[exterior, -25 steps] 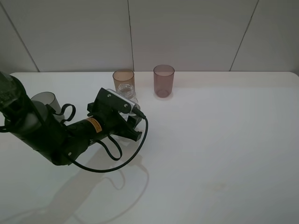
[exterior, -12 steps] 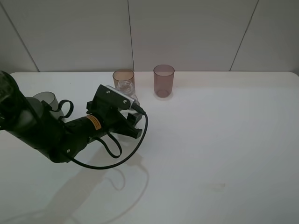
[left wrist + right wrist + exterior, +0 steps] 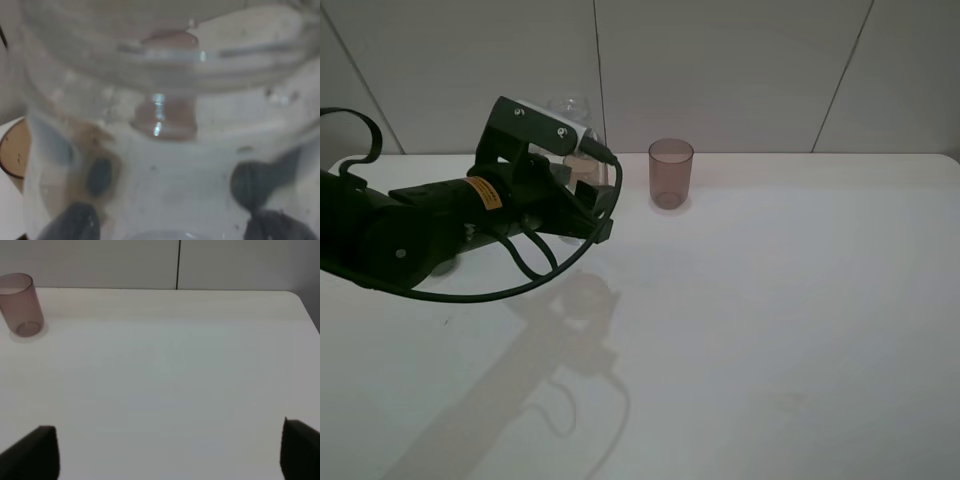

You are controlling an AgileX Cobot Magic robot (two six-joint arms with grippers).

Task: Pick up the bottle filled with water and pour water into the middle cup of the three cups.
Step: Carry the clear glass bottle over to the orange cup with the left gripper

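My left gripper point(image 3: 582, 188) is shut on the clear bottle point(image 3: 570, 107) and holds it in the air above the back left of the table. The bottle point(image 3: 165, 165) fills the left wrist view, with dark fingertips point(image 3: 75, 222) on either side of it. The amber middle cup point(image 3: 585, 167) stands just behind the gripper and is mostly hidden; its rim point(image 3: 12, 150) shows beside the bottle. The mauve-pink cup point(image 3: 670, 173) stands to its right. The arm hides the dark grey cup. My right gripper point(image 3: 170, 452) is open over bare table, with the pink cup point(image 3: 20, 305) far ahead.
The white table point(image 3: 780, 300) runs back to a tiled wall point(image 3: 740, 70). The left arm's black body and looping cables point(image 3: 430, 225) hang over the table's left side. The right arm is outside the exterior high view.
The left arm has lifted the bottle off the table, carrying it nearly straight up. The cups have not moved.
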